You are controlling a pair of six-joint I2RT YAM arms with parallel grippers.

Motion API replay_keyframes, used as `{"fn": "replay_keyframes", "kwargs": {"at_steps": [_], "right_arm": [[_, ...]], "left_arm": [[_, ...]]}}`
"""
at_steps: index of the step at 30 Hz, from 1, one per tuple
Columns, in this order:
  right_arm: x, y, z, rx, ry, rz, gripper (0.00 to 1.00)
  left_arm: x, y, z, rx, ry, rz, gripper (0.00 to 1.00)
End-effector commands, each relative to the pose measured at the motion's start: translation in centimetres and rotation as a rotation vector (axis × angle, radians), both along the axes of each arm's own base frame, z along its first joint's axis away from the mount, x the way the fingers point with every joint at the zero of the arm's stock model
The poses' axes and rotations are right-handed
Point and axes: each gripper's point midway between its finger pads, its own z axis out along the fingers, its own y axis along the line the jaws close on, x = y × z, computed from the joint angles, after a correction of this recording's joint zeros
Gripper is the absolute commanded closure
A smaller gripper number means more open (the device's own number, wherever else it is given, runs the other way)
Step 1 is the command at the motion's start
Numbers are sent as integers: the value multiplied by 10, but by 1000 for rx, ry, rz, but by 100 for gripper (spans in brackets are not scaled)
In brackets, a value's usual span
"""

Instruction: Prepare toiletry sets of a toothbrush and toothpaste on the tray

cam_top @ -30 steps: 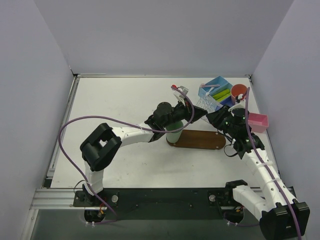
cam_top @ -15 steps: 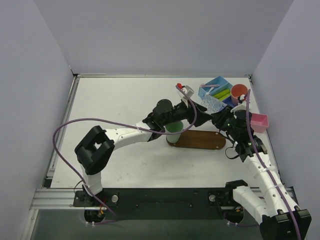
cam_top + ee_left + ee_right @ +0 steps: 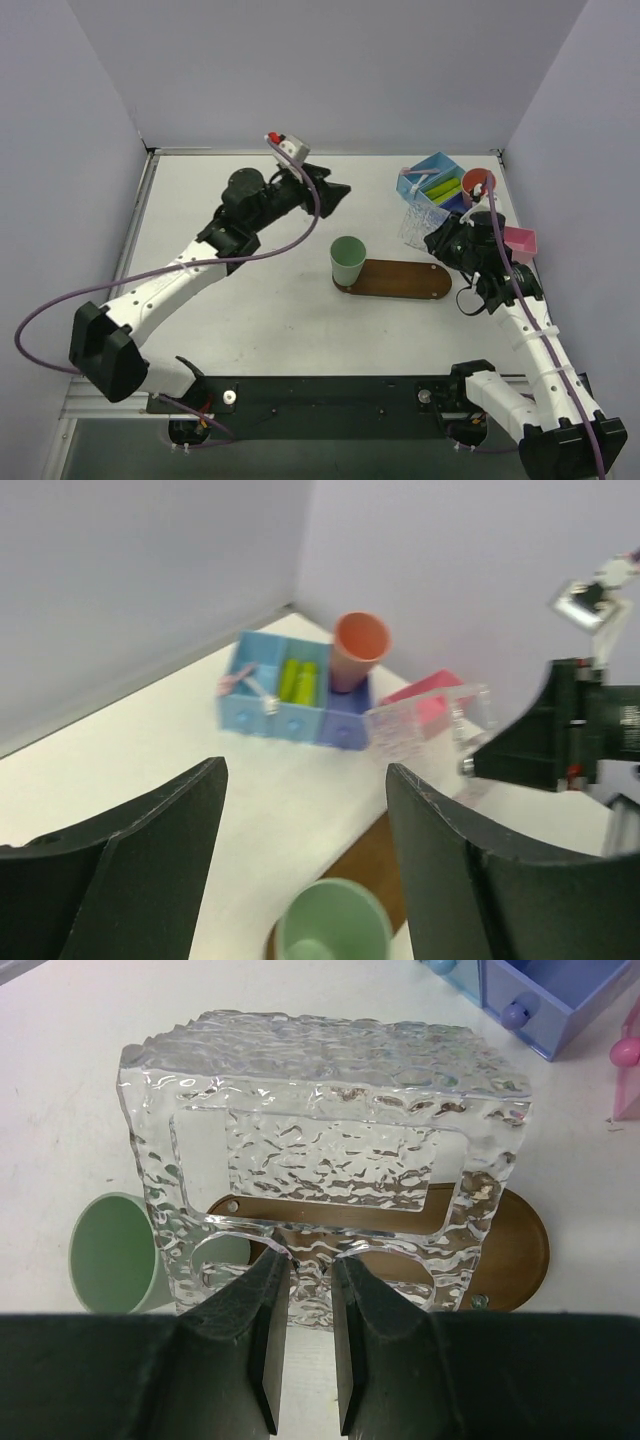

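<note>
The right gripper [image 3: 308, 1270] is clamped on the lower edge of a clear holder [image 3: 320, 1150] and carries it tilted, off the surface [image 3: 250, 300]. The tray [image 3: 515, 1250] lies just below and beyond this gripper, with the mint-green cup [image 3: 108, 1250] down to its left at the tray's end.

The step in hand looks like setting the holder on the tray. To do it well, lower it straight down with the base level onto the bare wood to the right of the cup. Let go only once the base sits flat, since a tilted release could tip it against the cup.

The holder is a thick transparent slab with a pebbled, rippled skin, a rectangular slot and two round holes; it probably is hard and slick. The tray is a flat, dark brown wooden oval, and the cup is smooth and matte.

The left gripper [image 3: 305, 780] hangs with its jaws wide apart and empty, above and well back from the cup. Ahead of it, the lime-green toothpaste tubes [image 3: 297, 680] and a pale, blurred toothbrush [image 3: 245, 680] lie in the blue compartment bin [image 3: 300, 725], none on the tray yet.
</note>
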Motion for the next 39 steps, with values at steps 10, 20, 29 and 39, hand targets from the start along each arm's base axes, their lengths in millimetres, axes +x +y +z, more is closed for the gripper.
{"fn": "replay_keyframes", "kwargs": {"at_steps": [10, 20, 29, 39], "right_arm": [[-16, 31, -21, -36, 301, 158, 100], [-22, 49, -59, -95, 530, 208, 100], [-22, 48, -71, -162, 614, 199, 100], [-20, 56, -83, -187, 667, 213, 100]], "left_arm": [[29, 211, -104, 338, 231, 590, 24], [27, 216, -112, 406, 236, 624, 24], [25, 211, -114, 407, 246, 599, 24], [22, 206, -110, 387, 244, 573, 22]]}}
